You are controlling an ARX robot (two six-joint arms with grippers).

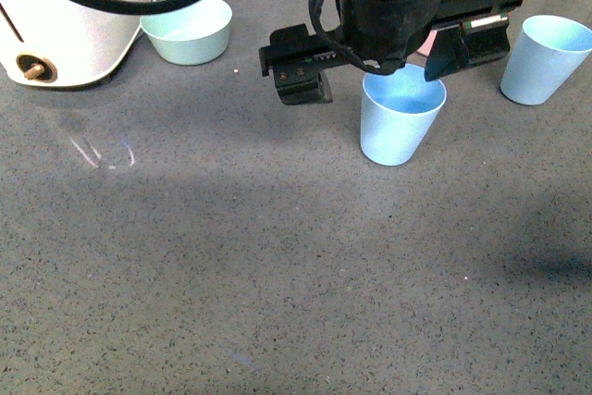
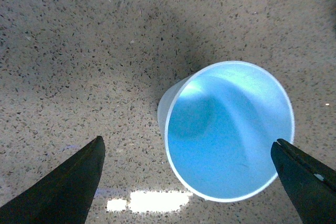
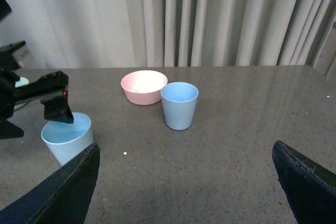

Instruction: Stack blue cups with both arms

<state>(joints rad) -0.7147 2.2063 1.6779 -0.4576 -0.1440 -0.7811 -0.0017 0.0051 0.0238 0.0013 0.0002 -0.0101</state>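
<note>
Left claw [image 1: 375, 76] is spread wide open with nothing in it. It hangs right over one blue cup [image 1: 400, 127]. In the front view, one of its fingers [image 1: 298, 80] sticks out at about 9 o'clock of the cup, well clear of it. The other sits at roughly 1 o'clock, just above the rim. I honestly can't tell if that one is touching the rim. The left wrist camera looks straight down into the cup, and it's empty, upright and closer to one finger than the other.

The right claw [image 3: 185, 144] is spread wide too, with nothing between its tips. It only shows up in its own wrist camera, and both cups are well away from it.

The second cup [image 1: 544, 60] stands upright at about 2 o'clock from the first one, well apart from it, so nothing is stacked yet. The right wrist camera shows it just beside a pink bowl [image 3: 143, 86]. They're close, but I can't say if they touch.

Going further out in the front view, a green bowl [image 1: 190, 30] sits at about 10 o'clock from the first cup. A white rounded appliance [image 1: 65, 16] is past that in the far corner, with the left arm's black cable [image 1: 139, 2] passing in front of it. Everything stands on a grey speckled table [image 1: 231, 275], and a pale curtain [image 3: 210, 19] hangs behind it.
</note>
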